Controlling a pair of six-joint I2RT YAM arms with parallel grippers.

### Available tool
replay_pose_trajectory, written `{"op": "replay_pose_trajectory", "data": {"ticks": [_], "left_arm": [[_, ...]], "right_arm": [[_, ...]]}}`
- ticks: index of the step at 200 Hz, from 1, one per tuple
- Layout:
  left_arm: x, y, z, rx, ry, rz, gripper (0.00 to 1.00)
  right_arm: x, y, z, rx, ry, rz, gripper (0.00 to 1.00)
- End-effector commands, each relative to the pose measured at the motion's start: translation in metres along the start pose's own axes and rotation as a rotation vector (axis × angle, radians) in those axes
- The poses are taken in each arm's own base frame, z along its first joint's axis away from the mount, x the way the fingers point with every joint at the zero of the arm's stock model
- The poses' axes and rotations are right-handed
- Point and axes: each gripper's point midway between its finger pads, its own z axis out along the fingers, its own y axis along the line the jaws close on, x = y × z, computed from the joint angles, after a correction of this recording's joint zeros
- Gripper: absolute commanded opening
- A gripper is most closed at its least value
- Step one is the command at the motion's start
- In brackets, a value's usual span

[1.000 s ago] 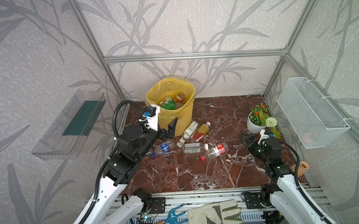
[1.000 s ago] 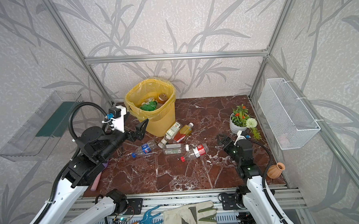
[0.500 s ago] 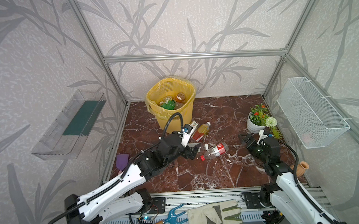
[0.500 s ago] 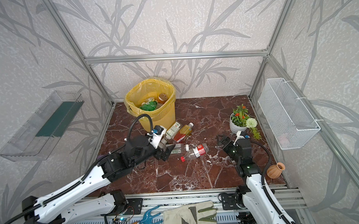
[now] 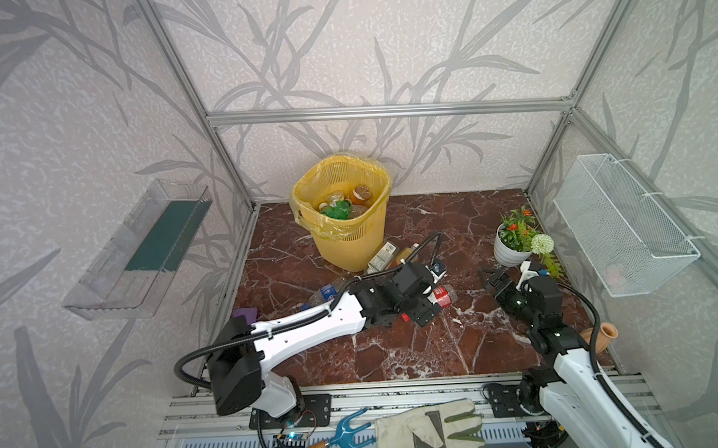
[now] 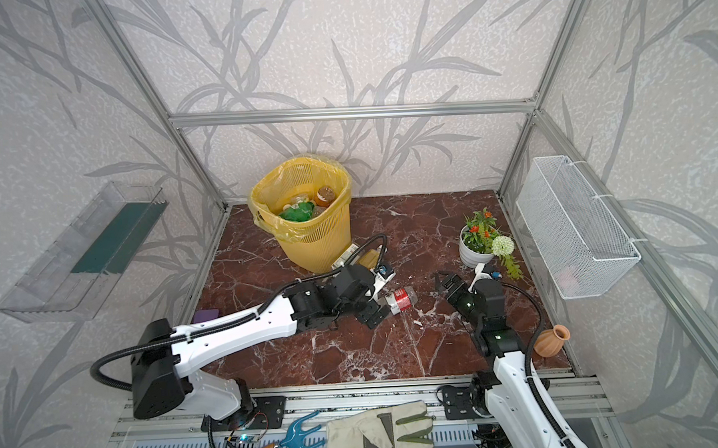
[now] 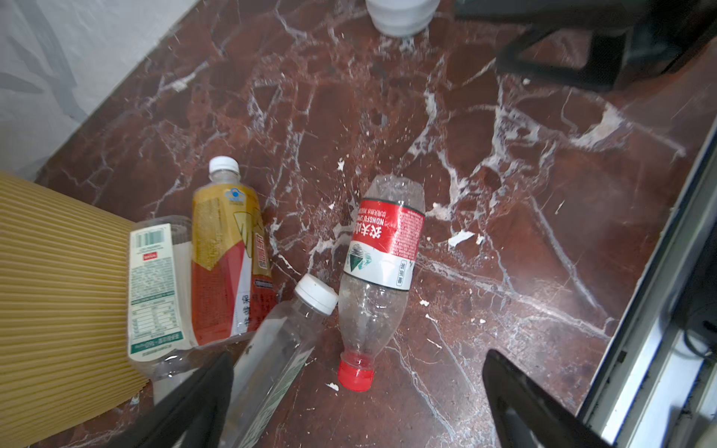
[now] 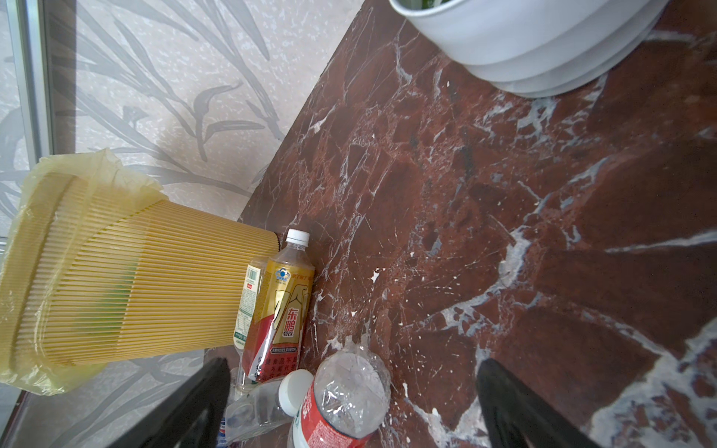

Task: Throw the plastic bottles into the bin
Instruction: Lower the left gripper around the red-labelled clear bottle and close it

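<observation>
partly done. several bottles lay inside the bin (image 5: 352,250), a green bottle (image 5: 336,209) on top. at least five were not yet binned, all on the floor (image 5: 396,356): red-label bottle (image 7: 382,248), yellow-label bottle (image 7: 229,248), white-label bottle (image 7: 153,287) against the bin wall, clear white-capped bottle (image 7: 279,349), blue-label bottle (image 5: 325,294) further off. left gripper (image 7: 357,403) hung over the red-label bottle, jaws spread wide, grasping nothing. right gripper (image 5: 489,276) was also spread and empty, near the flower pot (image 5: 506,256).
</observation>
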Motion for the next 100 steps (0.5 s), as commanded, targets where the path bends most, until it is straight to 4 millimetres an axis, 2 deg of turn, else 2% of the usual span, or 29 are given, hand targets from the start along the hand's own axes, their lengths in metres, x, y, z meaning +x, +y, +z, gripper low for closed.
{"op": "replay_pose_trajectory", "data": {"ticks": [1, 67, 100], "left_arm": [[0.011, -0.008, 0.012, 0.029, 0.095, 0.059, 0.99], [0.017, -0.033, 0.065, 0.120, 0.191, 0.135, 0.97], [0.022, -0.040, 0.087, 0.144, 0.238, 0.159, 0.95]], "right_arm": [[-0.011, 0.004, -0.007, 0.013, -0.032, -0.028, 0.99], [-0.011, -0.008, -0.011, 0.013, -0.035, 0.006, 0.99], [-0.013, -0.011, -0.014, 0.013, -0.037, 0.011, 0.99]]}}
